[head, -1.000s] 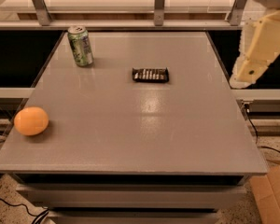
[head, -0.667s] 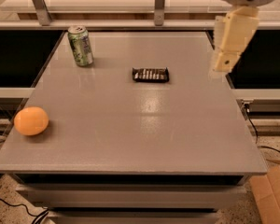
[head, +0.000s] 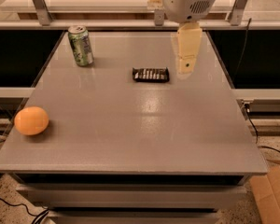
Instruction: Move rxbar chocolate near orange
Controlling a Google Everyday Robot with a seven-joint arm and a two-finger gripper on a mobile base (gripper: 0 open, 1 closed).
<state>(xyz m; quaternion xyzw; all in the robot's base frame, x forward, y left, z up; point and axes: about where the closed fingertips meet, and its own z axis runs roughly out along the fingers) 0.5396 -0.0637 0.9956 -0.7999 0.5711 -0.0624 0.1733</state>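
Observation:
The rxbar chocolate [head: 151,74] is a flat black wrapped bar with pale lettering, lying on the grey table [head: 130,125] a little behind its middle. The orange [head: 31,121] sits near the table's front left edge, far from the bar. My gripper [head: 186,66] hangs from the white arm head at the top of the view, pointing down, just to the right of the bar and above the table. It holds nothing that I can see.
A green soda can [head: 81,45] stands upright at the back left of the table. A metal rail frame runs behind the table. A cardboard box [head: 273,195] lies on the floor at the front right.
The arm has swung in from the right edge of the table toward the left, and now hangs close beside the bar. The bar, orange and can have not moved.

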